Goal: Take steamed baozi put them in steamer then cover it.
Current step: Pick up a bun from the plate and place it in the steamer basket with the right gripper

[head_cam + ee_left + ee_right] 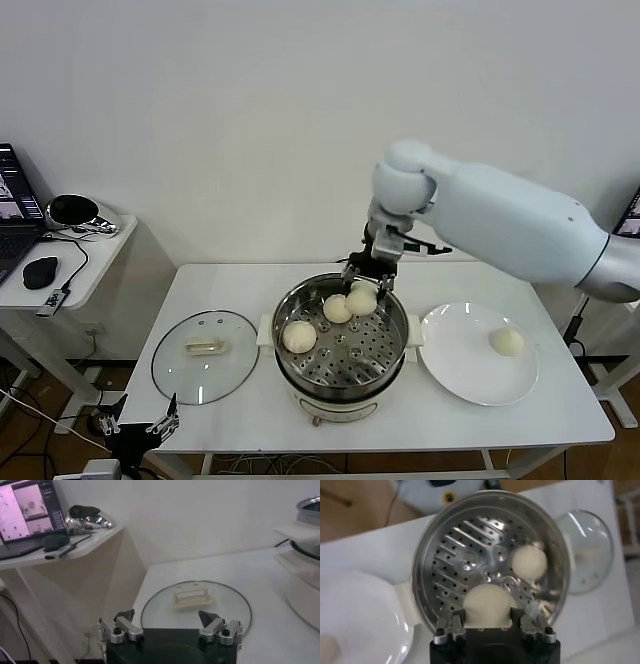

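Two steamed baozi (pixel 299 336) sit inside the steamer (pixel 340 385), a third clamped between the right gripper's (pixel 364 283) fingers above it, near the far rim. A fourth lies on the white plate (pixel 455 375). Beside the steamer rests the cover (pixel 205 357), near the idle, wide-open left gripper (pixel 170 627).

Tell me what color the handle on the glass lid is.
Cream-white. The bar handle on the glass lid shows best in the left wrist view.

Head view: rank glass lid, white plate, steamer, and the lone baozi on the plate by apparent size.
1. Steamer
2. White plate and glass lid: look alike, no ranking between them
3. Baozi on the plate, clearly smallest
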